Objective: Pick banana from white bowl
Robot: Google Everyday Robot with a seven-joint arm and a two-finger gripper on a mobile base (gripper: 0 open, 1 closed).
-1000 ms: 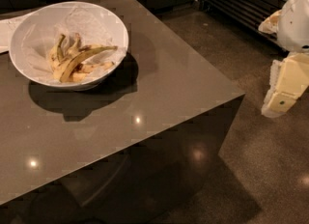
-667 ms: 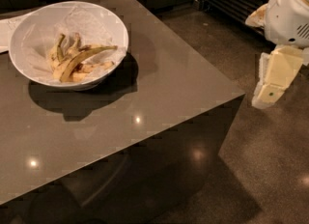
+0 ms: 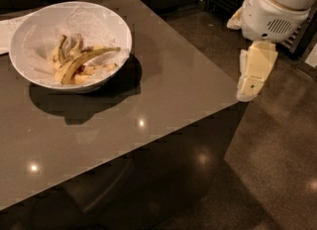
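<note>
- Hanging at the right edge of the frame, just off the table [image 3: 168, 90] corner, the gripper [image 3: 253, 75] seems to carry nothing; it is fully open.
- The banana [image 3: 89, 58] lies in the white bowl [image 3: 124, 30], upper left, well apart from it.
- Crossing low could clip the table edge or the bowl's rim.
- Paler peel strips [image 3: 60, 50] crowd the banana; a loose aim could seize those, or the paper lining [image 3: 94, 23].

The gripper [image 3: 250, 84] has been carried leftward and slightly upward from the right edge of the view. Its lower tip is now seen just beside the right corner of the table [image 3: 178, 90]. More of the white arm housing [image 3: 275, 11] above it has been brought into view.
</note>
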